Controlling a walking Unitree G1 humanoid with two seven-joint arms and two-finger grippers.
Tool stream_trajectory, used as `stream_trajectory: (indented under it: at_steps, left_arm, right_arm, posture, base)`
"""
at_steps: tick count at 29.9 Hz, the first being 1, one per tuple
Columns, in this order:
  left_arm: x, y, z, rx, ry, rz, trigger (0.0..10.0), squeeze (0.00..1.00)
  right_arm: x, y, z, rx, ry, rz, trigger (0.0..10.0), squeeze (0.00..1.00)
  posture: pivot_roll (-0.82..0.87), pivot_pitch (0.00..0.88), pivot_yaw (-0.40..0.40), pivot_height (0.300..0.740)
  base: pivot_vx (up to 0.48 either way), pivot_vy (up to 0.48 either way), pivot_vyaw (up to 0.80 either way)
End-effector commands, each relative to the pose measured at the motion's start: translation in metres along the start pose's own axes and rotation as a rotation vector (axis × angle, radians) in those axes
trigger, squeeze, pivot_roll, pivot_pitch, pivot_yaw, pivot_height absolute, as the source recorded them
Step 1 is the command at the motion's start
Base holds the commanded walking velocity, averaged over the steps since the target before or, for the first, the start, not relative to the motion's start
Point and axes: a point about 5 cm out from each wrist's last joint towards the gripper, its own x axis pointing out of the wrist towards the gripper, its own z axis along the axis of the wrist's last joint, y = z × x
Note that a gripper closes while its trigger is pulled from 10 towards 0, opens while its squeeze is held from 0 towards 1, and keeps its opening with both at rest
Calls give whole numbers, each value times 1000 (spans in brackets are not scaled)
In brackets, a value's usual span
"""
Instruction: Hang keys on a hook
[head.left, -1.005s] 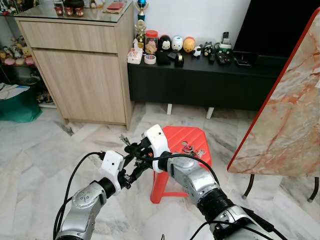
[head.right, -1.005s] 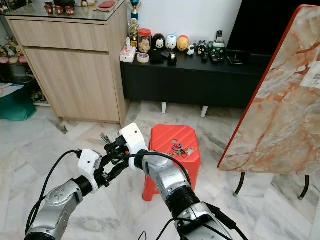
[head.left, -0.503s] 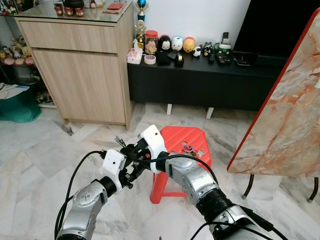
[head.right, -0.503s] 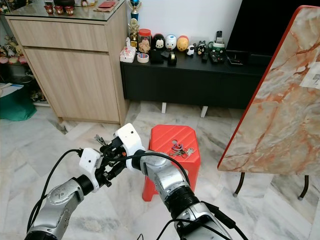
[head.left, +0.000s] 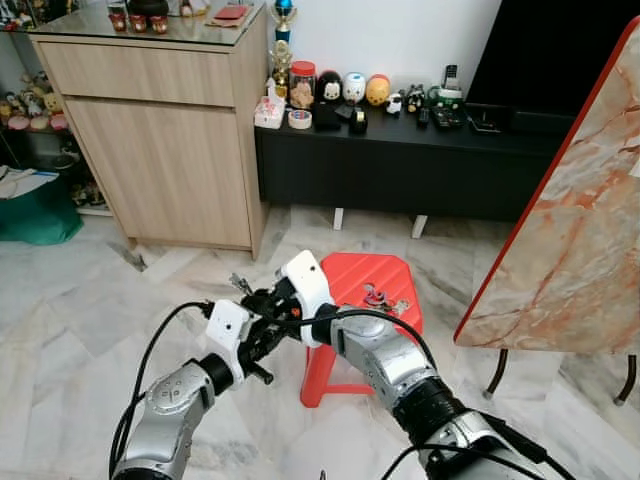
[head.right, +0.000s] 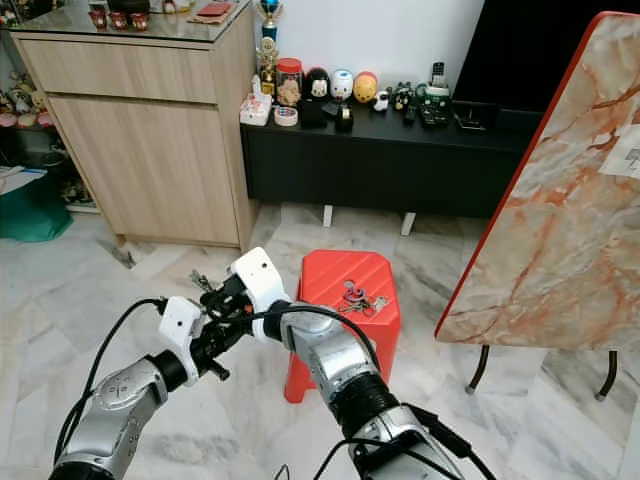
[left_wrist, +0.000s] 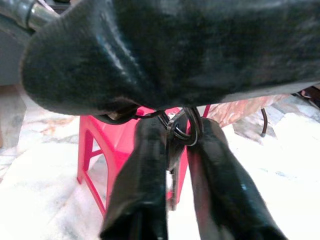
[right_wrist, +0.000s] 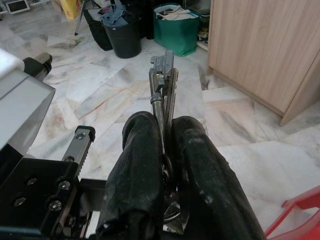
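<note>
right gripper: fingers clenched on a bunch of keys; the key blades stick out beyond the fingertips, seen edge-on and upright.
left gripper: just under and against the right gripper; its two black fingers press on a metal key ring lodged between them.
meeting point: both grippers cross in front of the robot, the left arm reaching up from below the right wrist.
red stool: just beyond the right gripper, on its right side; a second set of keys lies on the seat.
marble floor: beneath both grippers.
wooden cabinet: farther off, to the left of the grippers.
black console: beyond the stool, against the wall, carrying small figurines.
marble tabletop: tilted on edge, well to the right of the grippers.
</note>
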Motion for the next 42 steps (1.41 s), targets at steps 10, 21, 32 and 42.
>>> stream_trajectory:
  at_steps: [10,21,32,42]
  left_arm:
    - [-1,-1,2,-3,-4,-14,0,0]
    - [-3,-1,0,-5,13,-16,0,0]
    - [-7,0,-4,-1,43,-13,0,0]
    - [-23,5,-18,2,128,16,0,0]
  right_arm:
    - [11,17,2,29,-21,32,10000,0]
    - [9,10,1,42,-21,-5,10000,31]
    - [4,-12,9,74,-69,-167,10000,1000]
    - [-17,-52,24,65,-137,-382,10000,0]
  posture:
    - [109,0,-119,740]
    - [110,0,-117,740]
    - [112,0,-117,740]
    - [120,0,-113,740]
  base:
    - [0,0,0]
    - [0,0,0]
    - [0,0,0]
    - [0,0,0]
